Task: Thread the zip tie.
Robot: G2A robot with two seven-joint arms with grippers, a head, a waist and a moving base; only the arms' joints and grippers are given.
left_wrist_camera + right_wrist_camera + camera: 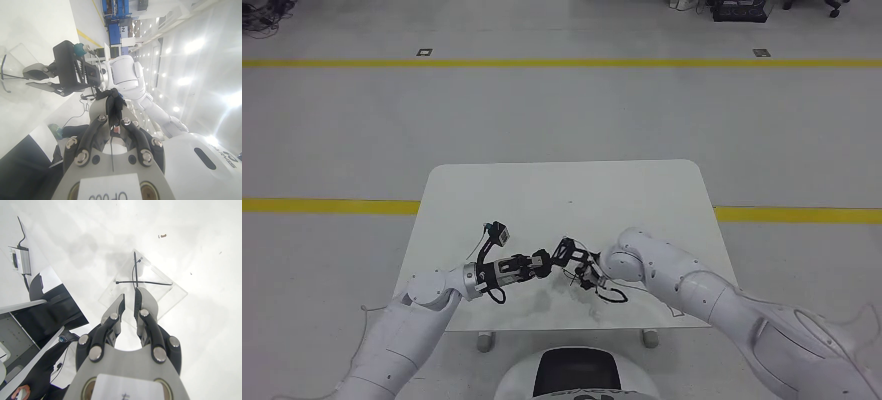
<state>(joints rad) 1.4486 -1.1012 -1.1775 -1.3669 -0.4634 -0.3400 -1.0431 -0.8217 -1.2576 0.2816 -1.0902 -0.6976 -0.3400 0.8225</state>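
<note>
The left gripper (111,108) and right gripper (577,268) sit close together over the table (642,200), lower middle of the top view. The left is pinched narrow on a thin black zip tie (112,151) running back over its palm. The right has a slim gap with nothing between the pads, just above a clear tray (170,302) at frame centre that holds crossed zip ties (151,283).
</note>
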